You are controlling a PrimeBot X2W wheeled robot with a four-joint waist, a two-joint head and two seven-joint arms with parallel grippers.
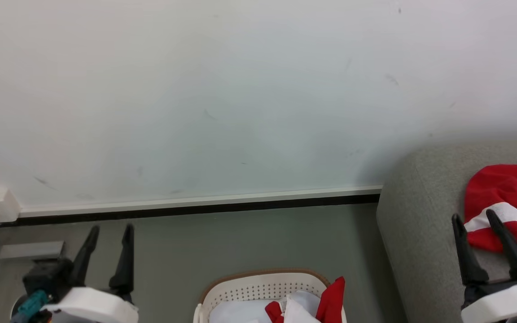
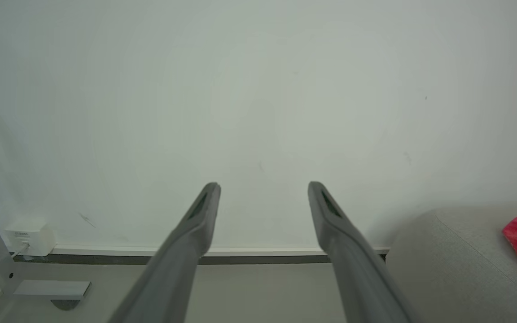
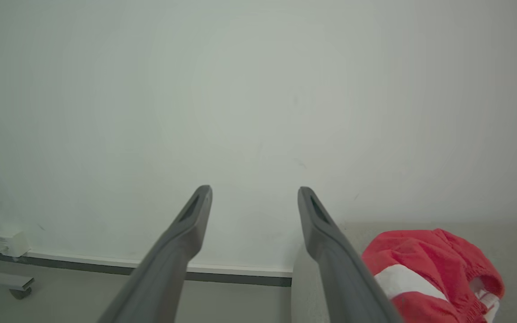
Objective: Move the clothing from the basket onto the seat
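Head view: soft red clothing with white parts [image 1: 330,298] poking up out of oval cream-white plastic basket with little holes [image 1: 249,287], down low, to the right of left gripper [image 1: 111,227] and to the left of right gripper [image 1: 473,215]. Bunched in there beside plain pale bluish-white cloth [image 1: 236,312].

Probably light, floppy and easy to squash, not breakable. Best to pinch the tall red fold sticking up at the basket's right side, well away from the pale cloth. Might snag and pull the pale cloth along, so lift slowly.

One more red garment with a white stripe [image 1: 503,202] already lying on big grey woven-fabric seat [image 1: 415,211], just past right gripper's fingertips and a bit to the right.

Both grippers spread wide apart, holding nothing, and touching nothing by the look of it.
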